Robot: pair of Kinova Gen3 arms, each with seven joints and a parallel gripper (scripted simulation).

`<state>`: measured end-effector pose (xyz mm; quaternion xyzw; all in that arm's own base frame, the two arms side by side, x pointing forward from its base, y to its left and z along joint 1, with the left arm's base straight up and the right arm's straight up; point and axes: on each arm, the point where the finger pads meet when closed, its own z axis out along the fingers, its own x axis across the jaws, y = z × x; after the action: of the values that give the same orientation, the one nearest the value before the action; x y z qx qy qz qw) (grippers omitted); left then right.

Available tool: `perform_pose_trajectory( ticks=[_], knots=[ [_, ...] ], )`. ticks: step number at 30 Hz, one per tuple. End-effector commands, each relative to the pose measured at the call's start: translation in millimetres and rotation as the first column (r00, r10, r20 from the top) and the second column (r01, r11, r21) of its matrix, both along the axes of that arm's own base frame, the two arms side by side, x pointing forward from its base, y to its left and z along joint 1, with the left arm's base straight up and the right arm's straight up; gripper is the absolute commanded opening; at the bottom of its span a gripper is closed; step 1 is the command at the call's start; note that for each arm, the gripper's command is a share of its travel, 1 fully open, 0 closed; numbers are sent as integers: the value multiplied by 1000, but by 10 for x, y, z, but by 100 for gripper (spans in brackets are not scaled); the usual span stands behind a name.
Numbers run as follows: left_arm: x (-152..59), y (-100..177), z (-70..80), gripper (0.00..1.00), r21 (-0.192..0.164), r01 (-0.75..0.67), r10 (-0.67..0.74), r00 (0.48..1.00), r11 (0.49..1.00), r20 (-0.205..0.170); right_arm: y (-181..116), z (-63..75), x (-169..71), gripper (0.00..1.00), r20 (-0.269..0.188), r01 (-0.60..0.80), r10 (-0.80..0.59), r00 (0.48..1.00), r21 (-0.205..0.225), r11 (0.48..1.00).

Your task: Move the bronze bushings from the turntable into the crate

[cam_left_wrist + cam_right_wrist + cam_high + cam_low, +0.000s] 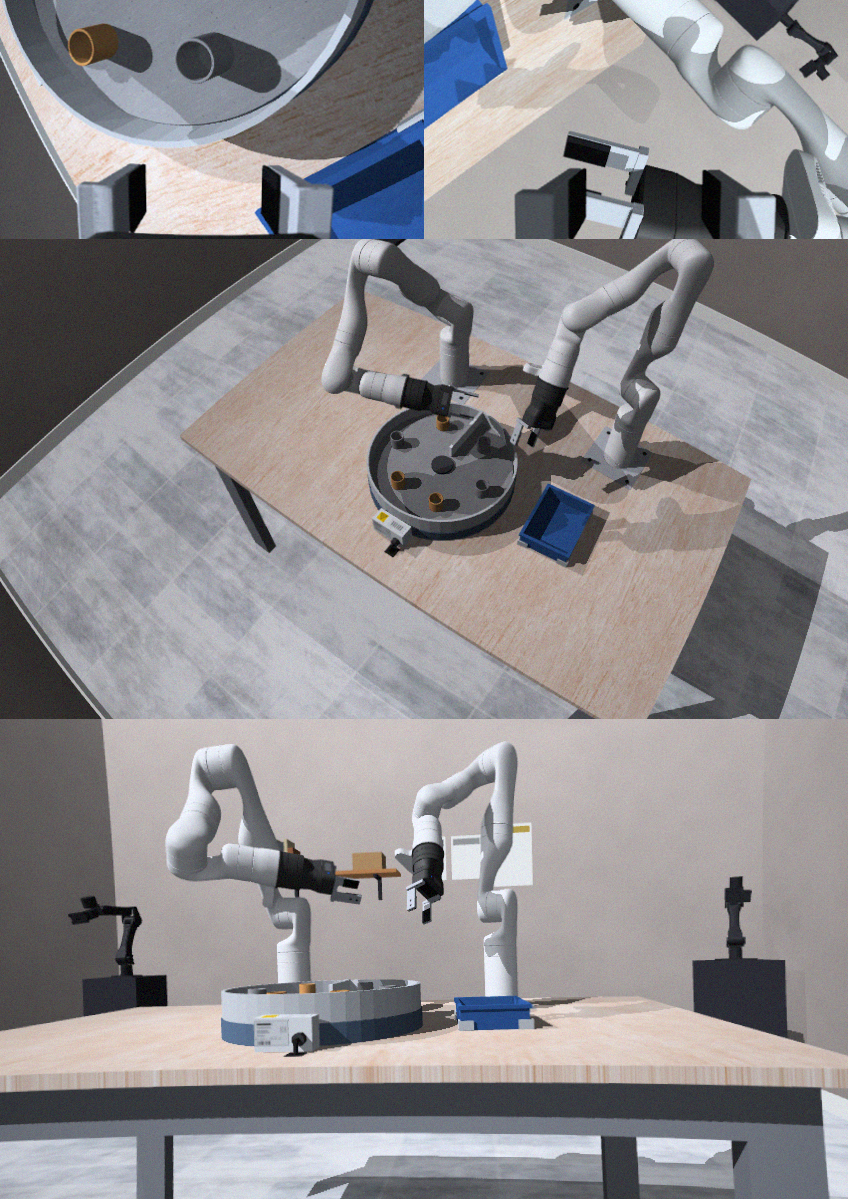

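Both jaws open, nothing gripped. Left jaws [524,435] [418,908] hang above the desk [624,595] [535,1052] [169,189] [474,144], angled down, beside the turntable [443,528] [345,1007] [169,141] in top view. Right jaws [474,406] [358,890] are held roughly level above the turntable's back side, pointing toward the left arm.

Three bronze bushings visible, all on turntable: one at the back [442,422] near the right jaws in top view, one on the box side [397,479], one at the front [436,501] [94,45]. All upright. Three steel bushings also on turntable: one at the far side from the crate [396,439], one in shadow by the divider [484,444], one toward the crate [482,487] [195,60]. Bushings stand apart around a dark round hub [442,465]. Gray angled divider [470,435] reaches from near the hub toward the rim.

Blue crate [538,542] [493,1016] [378,146] [454,85] sits flat on desk near turntable, apart from it, between pale corner guides [523,542] [526,1024]; front ones show, back corners hard to tell. White labeled box [391,526] [286,1033] with yellow sticker is just beside turntable, front side.
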<state>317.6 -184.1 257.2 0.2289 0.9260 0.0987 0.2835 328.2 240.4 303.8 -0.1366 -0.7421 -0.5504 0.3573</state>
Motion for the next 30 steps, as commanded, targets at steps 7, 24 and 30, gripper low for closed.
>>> perform_pose_trajectory(
  ticks=[7, 24, 30],
  knots=[
    [3, -2, 5, 100, -1, 0, 0, 1000, 1000, 1, 1, 7, 0, 100, 2, 0, 0, 1000, 1, 1000],
    [8, -184, -19, 100, -38, -68, 66, 996, 997, -55, -25, -5, 10, 100, -2, 5, -5, 1000, -7, 1000],
    [-91, -697, -112, 100, -98, -243, 216, 949, 965, -230, -150, -61, 56, 100, -21, 31, -32, 999, -45, 999]
  ],
)
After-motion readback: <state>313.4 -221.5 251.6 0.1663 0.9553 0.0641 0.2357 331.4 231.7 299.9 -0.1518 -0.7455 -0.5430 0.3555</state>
